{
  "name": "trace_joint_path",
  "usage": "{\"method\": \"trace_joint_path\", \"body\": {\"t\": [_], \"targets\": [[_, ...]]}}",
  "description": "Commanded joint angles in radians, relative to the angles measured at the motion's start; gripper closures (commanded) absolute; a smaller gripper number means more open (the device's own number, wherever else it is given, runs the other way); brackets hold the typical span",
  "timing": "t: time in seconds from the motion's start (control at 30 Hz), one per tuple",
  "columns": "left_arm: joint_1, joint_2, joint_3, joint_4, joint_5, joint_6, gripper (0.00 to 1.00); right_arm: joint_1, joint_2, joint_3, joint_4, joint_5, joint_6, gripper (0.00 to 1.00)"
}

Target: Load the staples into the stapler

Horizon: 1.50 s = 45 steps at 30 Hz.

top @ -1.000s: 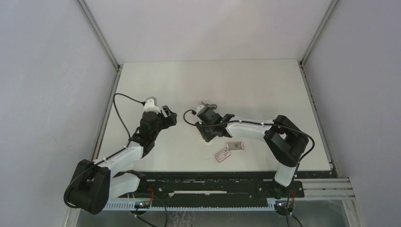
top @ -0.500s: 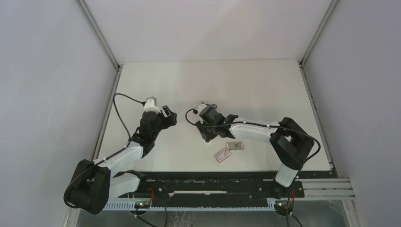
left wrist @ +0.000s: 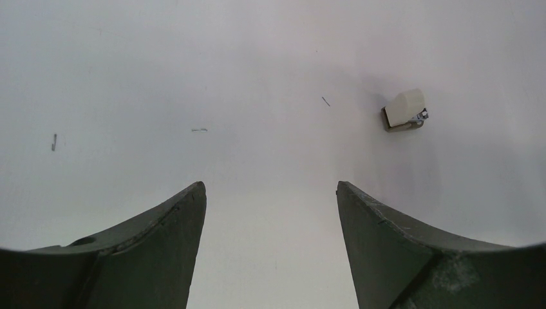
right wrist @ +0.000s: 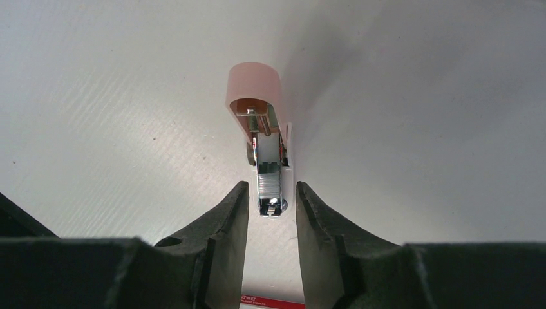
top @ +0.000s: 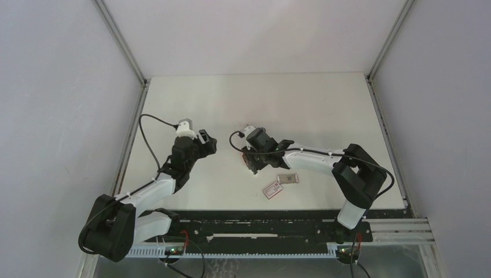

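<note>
The stapler (right wrist: 261, 122) lies on the white table with its pink lid swung up, and a silvery strip of staples (right wrist: 269, 182) sits in its open metal channel. My right gripper (right wrist: 272, 193) points at the stapler's near end. Its jaws are narrowly open, one tip on each side of the channel, and a thin gap shows on both sides. From above, this gripper (top: 251, 161) covers most of the stapler. My left gripper (top: 207, 141) hovers wide open and empty to the left, with the stapler (left wrist: 405, 111) far ahead on its right.
A pale small tray (top: 288, 178) and a white sleeve with a red label (top: 271, 189) lie just right of and nearer than the right gripper. Loose single staples (left wrist: 199, 130) are scattered on the table ahead of the left gripper. Walls enclose the table on three sides.
The right arm's elbow swung a little to the right and its wrist shifted slightly over the stapler. The left arm has not moved.
</note>
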Motion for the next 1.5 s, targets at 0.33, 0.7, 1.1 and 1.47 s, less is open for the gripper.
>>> {"method": "trace_joint_path", "body": {"t": [0.33,0.7,1.1,1.47], "targets": [[0.004,0.002,0.008,0.021,0.005,-0.007,0.21,-0.022,0.036,0.018,0.031,-0.007,0.020,0.71],[0.004,-0.001,0.006,0.019,0.005,-0.005,0.21,-0.036,0.037,0.018,0.026,-0.035,0.027,0.73],[0.004,0.000,0.008,0.019,0.004,-0.005,0.21,-0.033,-0.005,0.013,0.041,-0.081,0.018,0.69],[0.003,0.000,0.008,0.019,0.007,-0.007,0.21,-0.044,-0.001,0.013,0.045,-0.052,0.027,0.76]]}}
